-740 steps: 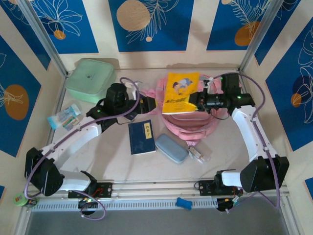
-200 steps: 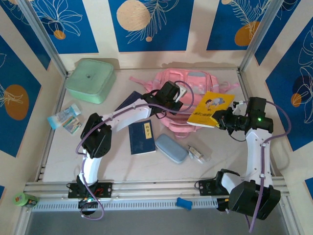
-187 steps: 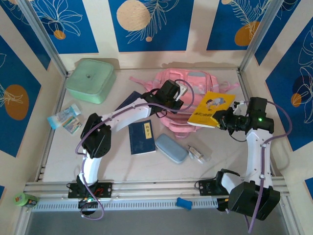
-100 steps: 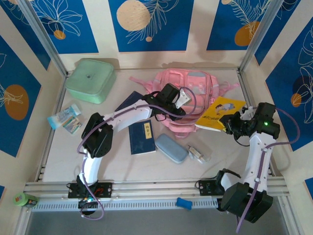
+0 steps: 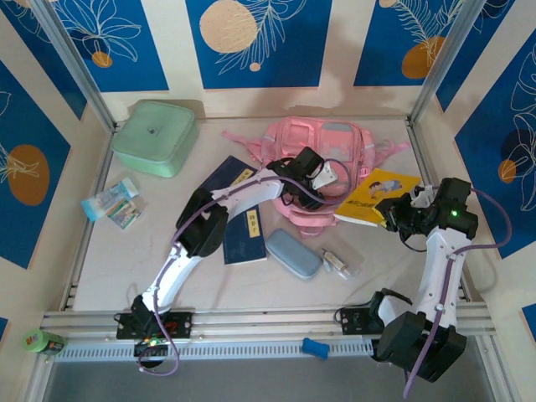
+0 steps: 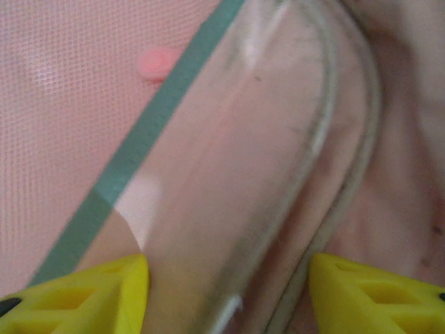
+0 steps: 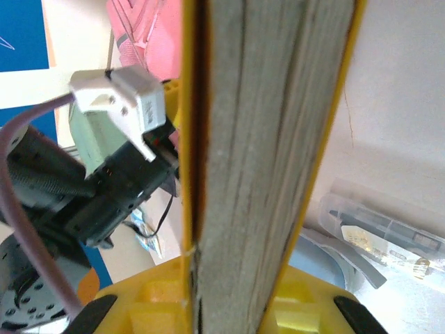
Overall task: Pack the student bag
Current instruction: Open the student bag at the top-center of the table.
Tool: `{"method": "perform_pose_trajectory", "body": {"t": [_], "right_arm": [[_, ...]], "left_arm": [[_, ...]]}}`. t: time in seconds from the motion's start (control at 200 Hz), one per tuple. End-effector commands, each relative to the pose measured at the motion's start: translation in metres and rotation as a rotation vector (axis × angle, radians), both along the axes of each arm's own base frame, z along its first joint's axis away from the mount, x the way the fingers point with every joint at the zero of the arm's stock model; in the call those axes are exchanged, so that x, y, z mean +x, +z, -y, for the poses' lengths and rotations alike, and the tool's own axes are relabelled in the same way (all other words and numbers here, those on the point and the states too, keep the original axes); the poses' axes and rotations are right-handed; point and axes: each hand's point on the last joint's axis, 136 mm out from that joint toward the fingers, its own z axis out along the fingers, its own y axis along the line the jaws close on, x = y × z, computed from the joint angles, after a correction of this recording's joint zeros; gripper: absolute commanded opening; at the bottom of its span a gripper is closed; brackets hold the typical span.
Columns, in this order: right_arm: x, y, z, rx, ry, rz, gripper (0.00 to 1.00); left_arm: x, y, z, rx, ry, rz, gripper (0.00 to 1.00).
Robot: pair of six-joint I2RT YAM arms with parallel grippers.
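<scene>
Your left gripper (image 6: 228,289) is released: its yellow fingers (image 6: 83,292) stand apart, and a rounded, piped ridge of pink fabric runs between them. That fabric is the student bag (image 5: 322,142), which lies on the worktop (image 5: 209,276) directly under this gripper, so close that mesh and a grey-green strip take up its wrist view. Your right gripper (image 7: 229,306) is clenched on the yellow book (image 5: 368,191), gripping it edge-on with the page block between the fingers. From this gripper the bag lies just past the far edge of the book, with the left arm's wrist over the bag. A small clear plastic case (image 5: 339,264) lies on the worktop just beside and below the right gripper. Toward the arm bases from the left gripper lie a grey-blue case (image 5: 293,254) and a blue notebook (image 5: 243,236), side by side. A mint-green box (image 5: 153,136) sits well apart on the left gripper's outer side.
</scene>
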Motion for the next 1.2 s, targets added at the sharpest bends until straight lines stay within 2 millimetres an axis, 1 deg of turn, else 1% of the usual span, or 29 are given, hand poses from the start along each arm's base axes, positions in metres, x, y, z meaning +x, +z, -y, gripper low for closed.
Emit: {"method": "perform_pose_trajectory", "body": {"t": [0.0,0.035,0.085,0.11,0.2,0.255,0.365,0.42,0.535,0.63,0.775,0.87,0.925,1.086,1.101,1.196], "right_arm": [[0.004,0.011,-0.005,0.022,0.024,0.071,0.00],[0.005,0.011,-0.006,0.028,0.025,0.075,0.00],[0.005,0.012,-0.007,0.034,0.029,0.079,0.00],[0.005,0.013,-0.007,0.035,0.031,0.080,0.00],[0.005,0.013,-0.008,0.033,0.032,0.081,0.00],[0.005,0.013,-0.007,0.021,0.032,0.080,0.00],[0.006,0.011,-0.006,0.022,0.034,0.074,0.00],[0.007,0.011,-0.007,0.030,0.041,0.072,0.00],[0.008,0.011,-0.007,0.023,0.043,0.072,0.00],[0.007,0.011,-0.007,0.021,0.045,0.069,0.00],[0.007,0.010,-0.007,0.015,0.057,0.056,0.00],[0.008,0.006,-0.008,0.019,0.063,0.044,0.00],[0.009,0.002,-0.010,0.028,0.070,0.030,0.00],[0.008,-0.009,-0.011,0.019,0.080,-0.010,0.00],[0.007,-0.010,-0.011,0.018,0.080,-0.013,0.00],[0.007,-0.017,-0.012,0.033,0.092,-0.031,0.00]], "left_arm": [[0.033,-0.010,-0.017,0.106,0.091,0.098,0.55],[0.037,-0.012,-0.017,0.099,0.104,0.104,0.46],[0.040,-0.014,-0.017,0.083,0.112,0.088,0.28],[0.039,-0.013,-0.016,0.071,0.109,0.077,0.21],[0.039,-0.008,-0.016,0.058,0.111,0.074,0.10],[0.040,0.000,-0.019,0.054,0.120,0.086,0.00],[0.036,0.027,-0.019,0.009,0.130,0.083,0.00],[0.038,0.040,-0.022,-0.009,0.161,0.096,0.00],[0.038,0.060,-0.027,-0.045,0.207,0.110,0.00],[0.034,0.071,-0.028,-0.068,0.216,0.102,0.00],[0.028,0.074,-0.037,-0.069,0.259,0.079,0.00],[0.023,0.080,-0.039,-0.101,0.293,0.041,0.00],[0.020,0.090,-0.037,-0.131,0.302,0.031,0.00],[0.028,0.123,-0.044,-0.182,0.379,0.081,0.00],[0.029,0.124,-0.044,-0.183,0.386,0.082,0.00],[0.029,0.139,-0.040,-0.217,0.380,0.084,0.00]]}}
